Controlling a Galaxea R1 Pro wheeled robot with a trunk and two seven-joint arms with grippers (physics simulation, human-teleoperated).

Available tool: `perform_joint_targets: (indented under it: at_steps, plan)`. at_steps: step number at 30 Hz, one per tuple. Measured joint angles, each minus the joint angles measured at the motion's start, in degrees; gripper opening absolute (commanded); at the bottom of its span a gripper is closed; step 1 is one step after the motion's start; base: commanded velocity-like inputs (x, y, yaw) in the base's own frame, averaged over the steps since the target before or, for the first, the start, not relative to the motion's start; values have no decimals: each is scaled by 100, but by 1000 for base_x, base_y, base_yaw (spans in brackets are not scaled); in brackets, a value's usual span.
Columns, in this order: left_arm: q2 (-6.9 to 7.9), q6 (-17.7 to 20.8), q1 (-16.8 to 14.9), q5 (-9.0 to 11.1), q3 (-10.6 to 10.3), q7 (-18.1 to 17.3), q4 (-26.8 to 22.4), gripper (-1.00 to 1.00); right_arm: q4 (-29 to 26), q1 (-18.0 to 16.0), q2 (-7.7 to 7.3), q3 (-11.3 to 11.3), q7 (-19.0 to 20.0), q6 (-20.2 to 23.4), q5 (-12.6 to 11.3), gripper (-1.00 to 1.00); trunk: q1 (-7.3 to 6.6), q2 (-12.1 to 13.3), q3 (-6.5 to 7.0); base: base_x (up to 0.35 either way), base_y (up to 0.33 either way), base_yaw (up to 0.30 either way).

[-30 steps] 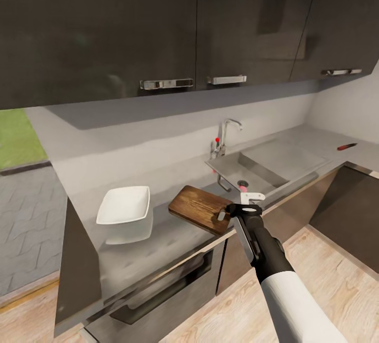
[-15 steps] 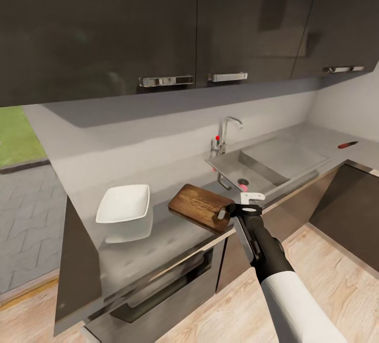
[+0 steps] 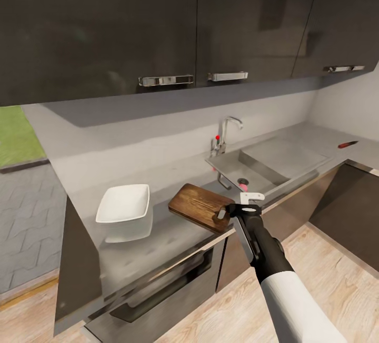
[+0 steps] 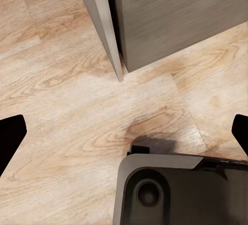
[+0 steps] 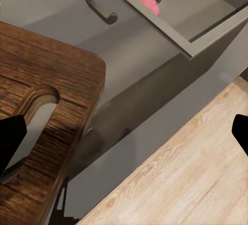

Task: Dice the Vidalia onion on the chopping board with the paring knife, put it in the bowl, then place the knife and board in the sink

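Chopping board (image 3: 201, 207): brown wood-grain, lying flat at the front edge of the desk (image 3: 158, 238), centre of the head frame, handle slot toward the lower right. Bowl (image 3: 124, 204): white, squarish, on the desk left of the board, apart from it. Sink (image 3: 263, 167): steel basin right of centre, tap (image 3: 225, 133) at its back rim; a pink-red round item (image 5: 147, 2) sits at the drain in the upper part of the right wrist frame, presumably the onion, though too small to confirm. Paring knife (image 3: 347, 145): red-handled, far right of the head frame, on the desk beyond the drainboard, well apart from the board. Right hand (image 3: 247, 203): poised just beside the slotted end of the board, at the desk's front edge; fingers spread wide at either edge of the wrist frame, holding nothing. Left hand (image 4: 124, 132): fingers likewise spread, empty, pointed down at the wooden floor (image 4: 77, 106) beside a cabinet corner. Step in hand, by judgement: the approach to fetch the onion, nothing yet cut or moved. Next move calls for carrying the right hand past the board, over the sink rim and down to the drain, then closing on the round item.
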Motion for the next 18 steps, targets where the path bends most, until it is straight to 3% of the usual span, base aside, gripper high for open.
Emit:
perform_joint_targets:
  at_steps: [18]
  plan:
    - [1,0,0,0,0,-1,0,100,0,0,0,3,18,4,-13,100,0,0,-1,0,0,0]
